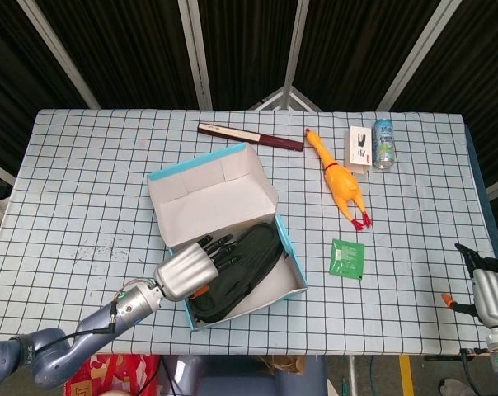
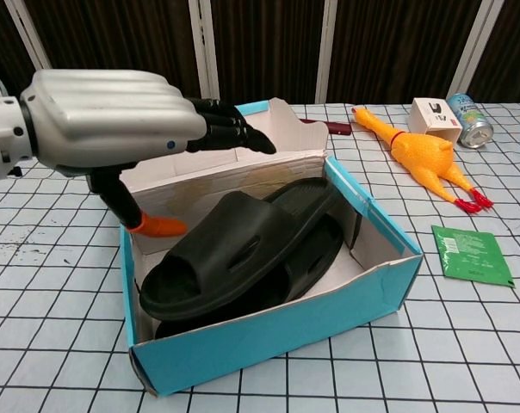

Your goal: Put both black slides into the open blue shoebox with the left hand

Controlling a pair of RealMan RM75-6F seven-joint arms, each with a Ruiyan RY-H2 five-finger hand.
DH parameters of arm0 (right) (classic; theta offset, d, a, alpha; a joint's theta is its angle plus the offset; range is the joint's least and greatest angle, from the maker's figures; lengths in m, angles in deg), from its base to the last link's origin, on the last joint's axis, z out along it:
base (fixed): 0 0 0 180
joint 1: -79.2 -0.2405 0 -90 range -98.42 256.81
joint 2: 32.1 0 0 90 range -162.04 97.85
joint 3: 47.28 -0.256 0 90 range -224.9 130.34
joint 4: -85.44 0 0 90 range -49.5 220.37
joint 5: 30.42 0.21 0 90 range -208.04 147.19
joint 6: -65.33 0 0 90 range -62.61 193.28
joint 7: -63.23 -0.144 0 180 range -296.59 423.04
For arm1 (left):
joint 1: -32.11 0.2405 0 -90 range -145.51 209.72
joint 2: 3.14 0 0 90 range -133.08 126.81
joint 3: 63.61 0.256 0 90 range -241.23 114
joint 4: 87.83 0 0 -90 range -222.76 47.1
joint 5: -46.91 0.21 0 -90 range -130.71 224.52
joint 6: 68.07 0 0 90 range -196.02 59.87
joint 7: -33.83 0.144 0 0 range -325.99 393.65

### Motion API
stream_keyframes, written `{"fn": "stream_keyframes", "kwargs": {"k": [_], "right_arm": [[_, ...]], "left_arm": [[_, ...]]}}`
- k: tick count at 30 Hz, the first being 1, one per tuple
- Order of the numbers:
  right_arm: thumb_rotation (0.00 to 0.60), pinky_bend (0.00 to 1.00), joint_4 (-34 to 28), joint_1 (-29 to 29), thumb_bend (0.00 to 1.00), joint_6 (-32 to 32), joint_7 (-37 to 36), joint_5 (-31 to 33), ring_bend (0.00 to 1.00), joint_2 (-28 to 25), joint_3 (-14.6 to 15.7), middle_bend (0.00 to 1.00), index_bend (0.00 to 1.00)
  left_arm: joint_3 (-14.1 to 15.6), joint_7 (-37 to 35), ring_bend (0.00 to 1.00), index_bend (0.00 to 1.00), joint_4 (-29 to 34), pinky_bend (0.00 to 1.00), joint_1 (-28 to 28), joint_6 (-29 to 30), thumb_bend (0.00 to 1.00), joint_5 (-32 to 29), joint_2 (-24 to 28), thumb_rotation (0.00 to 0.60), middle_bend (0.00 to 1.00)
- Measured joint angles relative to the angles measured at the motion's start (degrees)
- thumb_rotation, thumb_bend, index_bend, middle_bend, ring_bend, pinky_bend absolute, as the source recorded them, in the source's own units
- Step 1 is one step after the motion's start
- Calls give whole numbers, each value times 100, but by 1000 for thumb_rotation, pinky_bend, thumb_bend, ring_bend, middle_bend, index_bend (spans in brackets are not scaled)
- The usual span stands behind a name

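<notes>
Chest view: rubber chicken (image 2: 419, 155) beside shoebox (image 2: 363, 292).

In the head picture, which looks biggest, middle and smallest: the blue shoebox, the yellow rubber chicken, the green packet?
1. blue shoebox
2. yellow rubber chicken
3. green packet
All lie flat on the table, so nearness hardly matters.
</notes>
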Motion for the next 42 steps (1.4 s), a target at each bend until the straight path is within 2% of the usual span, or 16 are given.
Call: {"fn": "stream_keyframes", "kwargs": {"k": [2, 7, 16, 29, 32, 42], "right_arm": [[600, 148, -3, -7, 226, 6, 1, 7, 243, -3, -8, 192, 132], [600, 148, -9, -16, 226, 26, 20, 12, 243, -1, -4, 192, 132], [600, 148, 15, -33, 226, 91, -12, 68, 243, -16, -11, 191, 132], [600, 148, 20, -3, 226, 74, -115, 62, 242, -53, -8, 191, 132], [600, 148, 35, -4, 226, 89, -126, 65, 243, -55, -6, 191, 132], [600, 148, 37, 2, 226, 92, -167, 56, 242, -68, -2, 191, 132]], "left_arm": [[-49, -21, 147, 47, -6, 320, 19, 159, 367, 49, -67, 600, 225], [-134, -356, 148, 85, -268, 326, 94, 733, 321, 535, -564, 600, 217], [-195, -1042, 156, 130, -820, 326, -152, 626, 257, 989, -1234, 600, 231], [-124, -1021, 165, 123, -1273, 326, -415, 300, 278, 1041, -1744, 600, 234], [-62, -918, 195, 129, -1389, 326, -421, 295, 318, 1089, -1784, 600, 241], [142, -834, 228, 150, -1709, 328, -262, 400, 336, 1074, -1768, 600, 263]]}}
